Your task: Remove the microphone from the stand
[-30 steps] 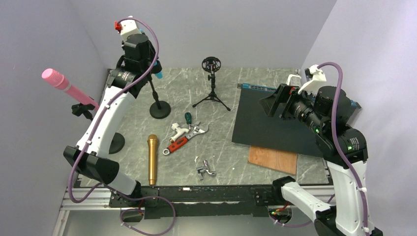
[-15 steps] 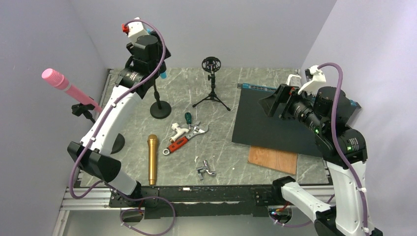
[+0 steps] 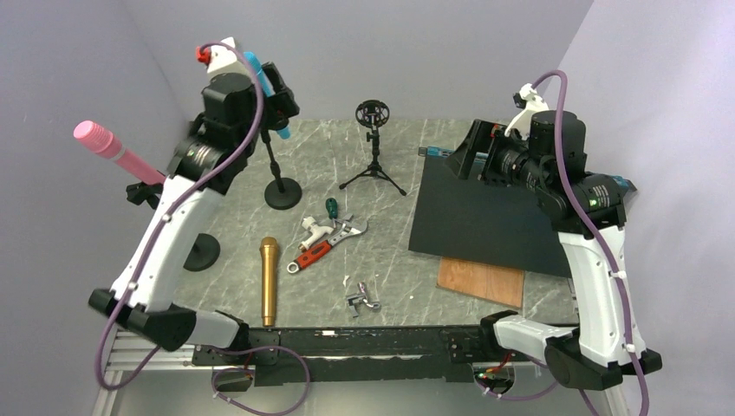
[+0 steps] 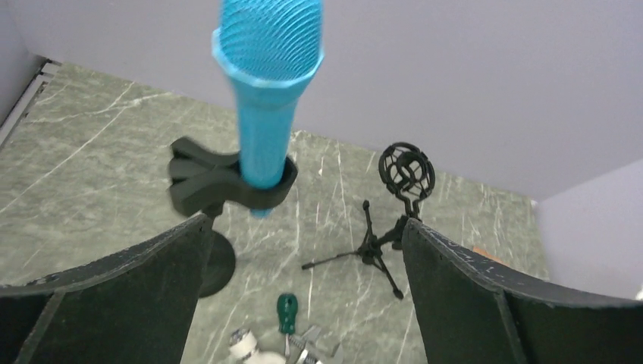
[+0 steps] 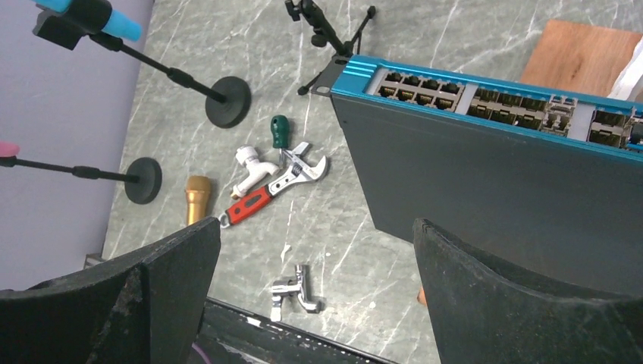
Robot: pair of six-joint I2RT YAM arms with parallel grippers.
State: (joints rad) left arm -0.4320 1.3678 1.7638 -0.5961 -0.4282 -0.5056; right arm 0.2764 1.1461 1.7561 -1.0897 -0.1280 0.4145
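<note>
A blue microphone stands upright in the black clip of a stand with a round base. My left gripper is open near the clip, and nothing is between its fingers. In the top view the blue microphone's head pokes out behind the left wrist, with the left gripper beside it. A pink microphone sits in a second stand at the left. My right gripper hangs open and empty, high over the black box.
A gold microphone lies on the table near the front. A red-handled wrench, a white tap, a green-handled screwdriver and a chrome fitting lie mid-table. An empty tripod shock mount stands at the back. A wooden board lies front right.
My left jaws have opened from nearly shut around the blue microphone's stand area, and the wrist has risen. The right arm has shifted a little over the black box.
</note>
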